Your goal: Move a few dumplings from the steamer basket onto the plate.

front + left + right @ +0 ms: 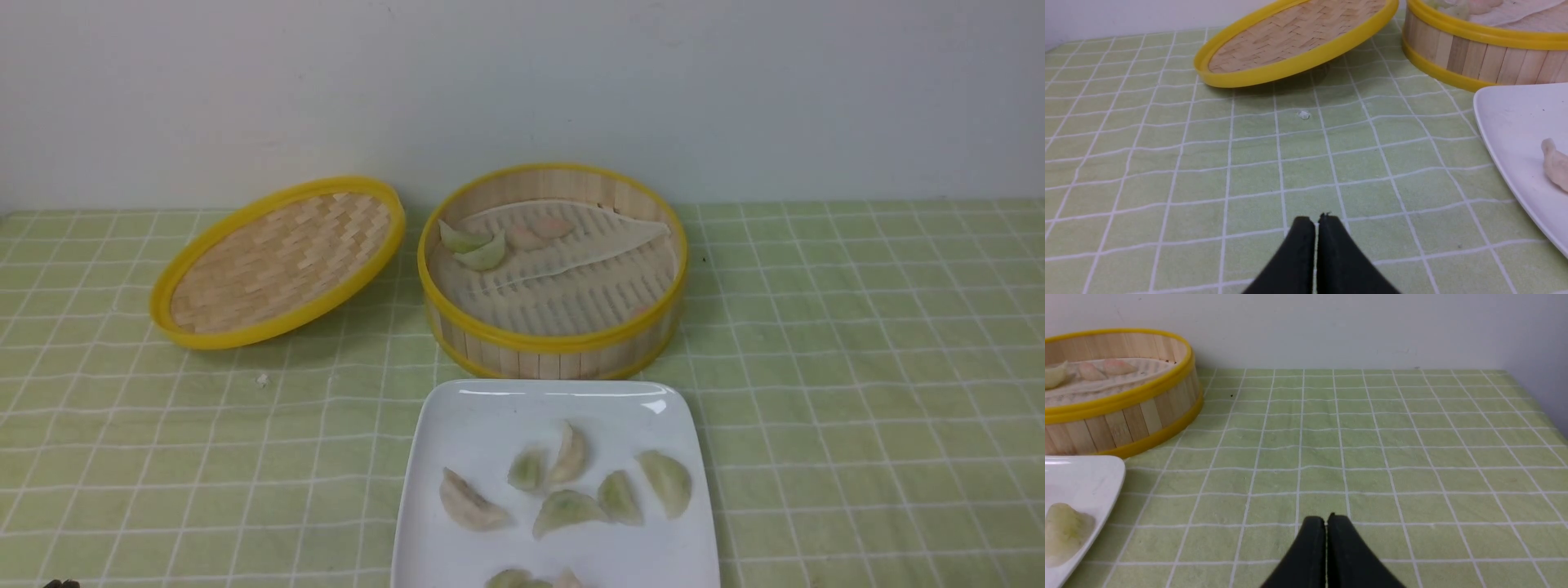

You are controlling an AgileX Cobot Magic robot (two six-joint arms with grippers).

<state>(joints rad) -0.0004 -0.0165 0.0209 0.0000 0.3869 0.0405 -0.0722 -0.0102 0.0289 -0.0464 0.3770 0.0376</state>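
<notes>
The steamer basket (552,339) stands at the table's middle back, with a whitish liner and several dumplings (482,249) at its far left side, green and pinkish. The white square plate (457,425) lies in front of it and holds several dumplings (563,506). My left gripper (1315,220) is shut and empty, low over the tablecloth left of the plate (1506,122). My right gripper (1326,520) is shut and empty over the cloth right of the plate (1094,477) and basket (1143,412). Neither gripper's fingers show in the front view.
The shallow woven lid (277,261) leans tilted left of the basket; it also shows in the left wrist view (1294,36). A small white crumb (262,379) lies on the green checked cloth. A white wall stands right behind the table.
</notes>
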